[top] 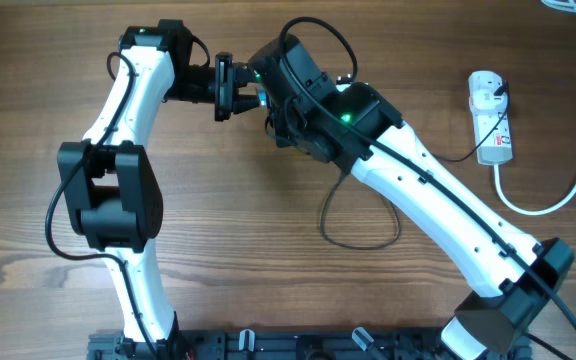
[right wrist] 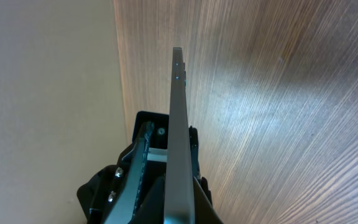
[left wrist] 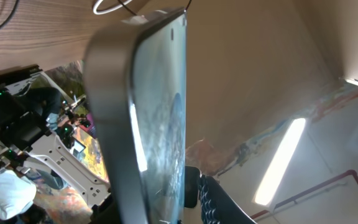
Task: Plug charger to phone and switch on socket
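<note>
Our right gripper clenches the phone at 12 o'clock, the left gripper's hold we cannot tell; this thin-edge grip may slip.

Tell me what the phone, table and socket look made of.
The phone has a matte silver-grey frame, probably metal, and a glossy face mirroring the room, likely glass. The table is brown with fine straight grain: wood or wood-look laminate. The socket has a smooth white casing, apparently plastic.

No readable text or brand anywhere, red marking on the socket too small to read
</note>
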You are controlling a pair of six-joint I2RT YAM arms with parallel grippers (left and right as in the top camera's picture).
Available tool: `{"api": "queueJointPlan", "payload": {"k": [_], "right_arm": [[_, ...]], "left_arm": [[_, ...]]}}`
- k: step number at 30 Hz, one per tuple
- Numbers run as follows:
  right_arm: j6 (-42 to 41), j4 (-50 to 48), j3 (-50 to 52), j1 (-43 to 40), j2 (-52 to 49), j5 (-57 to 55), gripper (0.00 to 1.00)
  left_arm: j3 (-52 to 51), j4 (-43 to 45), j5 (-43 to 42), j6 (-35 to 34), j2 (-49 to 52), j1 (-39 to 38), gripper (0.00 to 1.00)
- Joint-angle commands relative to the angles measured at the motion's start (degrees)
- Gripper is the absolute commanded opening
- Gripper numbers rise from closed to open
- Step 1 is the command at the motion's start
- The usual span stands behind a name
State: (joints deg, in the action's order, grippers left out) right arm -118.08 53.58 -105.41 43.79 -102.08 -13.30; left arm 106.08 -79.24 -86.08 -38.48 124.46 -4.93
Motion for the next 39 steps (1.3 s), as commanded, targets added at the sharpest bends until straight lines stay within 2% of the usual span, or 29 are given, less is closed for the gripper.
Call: {"api": "queueJointPlan", "payload": {"k": [1,4,9,15,18,20,21,23,28,29,32,35,36,37,38,39], "right_arm": [[-0.57,-0.63,0.00,0.28,-0.48,0.07,0.04],[-0.57,-0.70,0.00,0.28,-0.48,0.07,0.04],[-0.37,-0.81,0.00,0.28,-0.48,0.83,0.04],[-0.39,-0.85,0.00,0.28,-0.63,1.40,0.07],[1.33,-0.96,0.00,0.28,-0.63,1.38,0.17],[2.97,-1.20,0.00,0.28,-0.63,1.38,0.27],[4.44,-1.53,0.00,0.28,-0.63,1.38,0.47],[6.99,-2.21,0.00,0.28,-0.63,1.14,0.63],[21.09,-3.45,-0.02,-1.88,1.27,0.94,0.82],[25.77,-3.26,-0.02,-3.15,2.47,1.25,1.00],[39.01,-1.68,-0.02,-8.96,6.93,6.75,1.00],[56.83,5.14,-0.02,-18.21,11.72,10.36,1.00],[60.50,7.28,-0.02,-19.85,12.11,10.45,1.00],[65.24,10.38,-0.02,-21.79,12.22,10.40,1.00],[73.96,15.54,0.00,-24.35,11.63,10.38,1.00],[77.37,17.46,0.02,-25.09,11.21,10.38,1.00]], "left_arm": [[0.00,0.13,-1.38,-1.33,-2.23,-0.11,0.30],[0.00,0.13,-1.36,-1.46,-2.23,-0.11,0.21],[0.00,0.15,-1.36,-1.46,-2.23,-0.11,0.21],[0.00,0.15,-1.33,-1.46,-2.23,-0.11,0.14],[0.00,0.13,-1.36,-1.46,-2.23,-0.11,0.07],[0.00,0.15,-1.36,-1.46,-2.23,-0.11,0.04],[0.00,0.15,-1.36,-1.46,-2.23,-0.11,0.04],[0.00,0.17,-1.33,-1.46,-2.23,-0.11,0.04],[0.00,2.62,-1.09,-1.42,-2.23,-0.04,0.04],[0.00,4.11,-0.28,-1.42,-2.23,0.00,0.04],[0.00,7.37,6.82,-1.42,-2.23,0.72,0.04],[0.00,7.98,14.69,-0.52,-2.23,1.84,0.04],[0.00,8.00,16.59,0.76,-2.23,2.10,0.04],[0.00,8.00,17.79,2.71,-2.23,2.29,0.04],[0.00,7.93,18.69,8.79,-2.23,2.32,0.04],[0.00,7.85,18.67,12.04,-2.23,2.27,0.04]]}}
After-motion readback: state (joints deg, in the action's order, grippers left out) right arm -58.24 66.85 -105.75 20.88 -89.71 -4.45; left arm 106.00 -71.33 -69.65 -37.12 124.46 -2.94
